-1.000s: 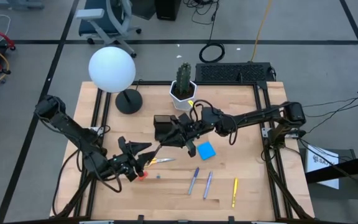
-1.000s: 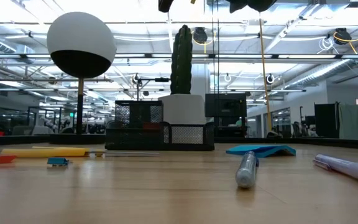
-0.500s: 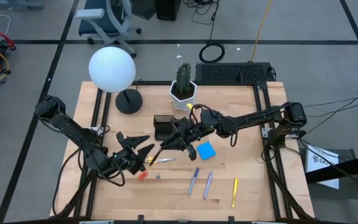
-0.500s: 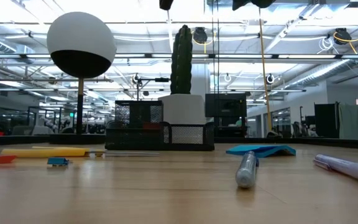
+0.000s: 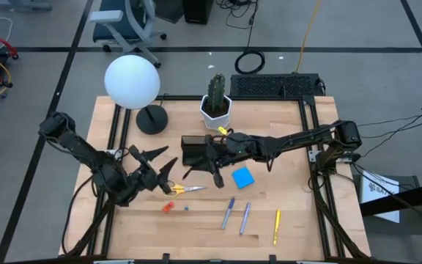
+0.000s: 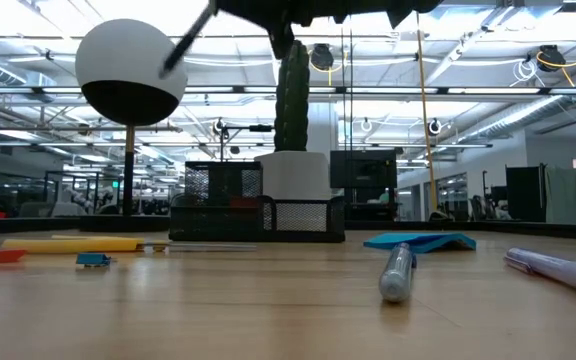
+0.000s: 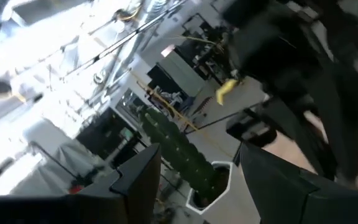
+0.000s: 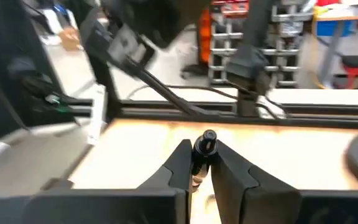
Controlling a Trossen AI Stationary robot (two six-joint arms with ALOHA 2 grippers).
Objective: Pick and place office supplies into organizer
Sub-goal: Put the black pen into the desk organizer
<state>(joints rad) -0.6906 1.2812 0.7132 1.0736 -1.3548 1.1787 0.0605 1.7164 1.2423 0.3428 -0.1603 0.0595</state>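
My right gripper [image 5: 209,166] hovers beside the black organizer [image 5: 192,147], on its near side, shut on a black pen [image 5: 190,174]. The pen also shows slanting high in the low view [image 6: 188,40]. My left gripper [image 5: 156,158] is open and raised, just above and behind the yellow-handled scissors [image 5: 182,189], touching nothing. Flat on the wood lie the blue sticky-note pad [image 5: 243,177], a blue pen [image 5: 228,213], a purple pen [image 5: 245,217], a yellow pen [image 5: 276,226] and the red-orange piece [image 5: 167,208]. My right gripper pinches the black pen between its two fingers [image 8: 182,163], near one end [image 8: 206,144]; that end points back at the wrist camera. The pen is lifted clear, and its free part slants out toward the table's left and near side [image 5: 187,175].
The white cactus pot [image 5: 216,106] stands just behind the organizer. The lamp's round black base [image 5: 151,119] and white globe [image 5: 132,82] are at far left, the black keyboard [image 5: 277,86] at the far edge. A tiny blue bit [image 5: 186,208] lies by the red-orange piece.
My left gripper has risen from beside the scissors and moved toward the far edge, tipping upward, open throughout. My right gripper has come lower with the pen, which now shows at the top of the low view; the pen stays in the hold.
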